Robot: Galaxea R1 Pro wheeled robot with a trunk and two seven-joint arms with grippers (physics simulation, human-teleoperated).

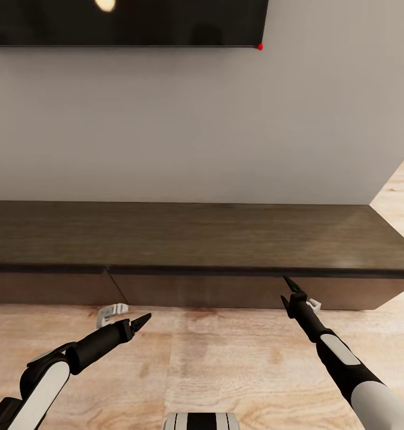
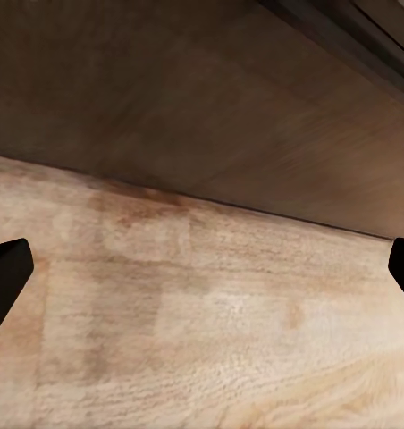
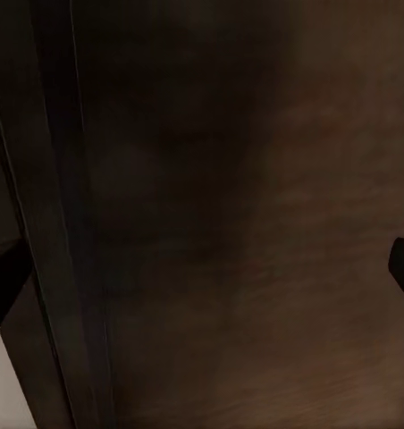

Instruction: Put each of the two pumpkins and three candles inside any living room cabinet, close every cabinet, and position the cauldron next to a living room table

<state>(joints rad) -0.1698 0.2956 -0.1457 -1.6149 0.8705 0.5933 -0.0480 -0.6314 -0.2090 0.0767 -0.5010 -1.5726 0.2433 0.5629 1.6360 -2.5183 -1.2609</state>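
Dark brown cabinet (image 1: 225, 239) shut under wall TV (image 1: 124, 22), right pincer (image 1: 288, 289) at its front, left pincer (image 1: 143, 321) above floor (image 1: 213, 358), both spread wide.

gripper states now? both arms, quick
Left claw: open, empty, above the floor before the cabinet.
Right claw: open, empty, at the cabinet's drawer front.

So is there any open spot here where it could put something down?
The long dark brown wooden cabinet has a bare top along the grey wall, under the black TV. The light plank floor lies open between the left gripper and right gripper, which crowds the drawer fronts.
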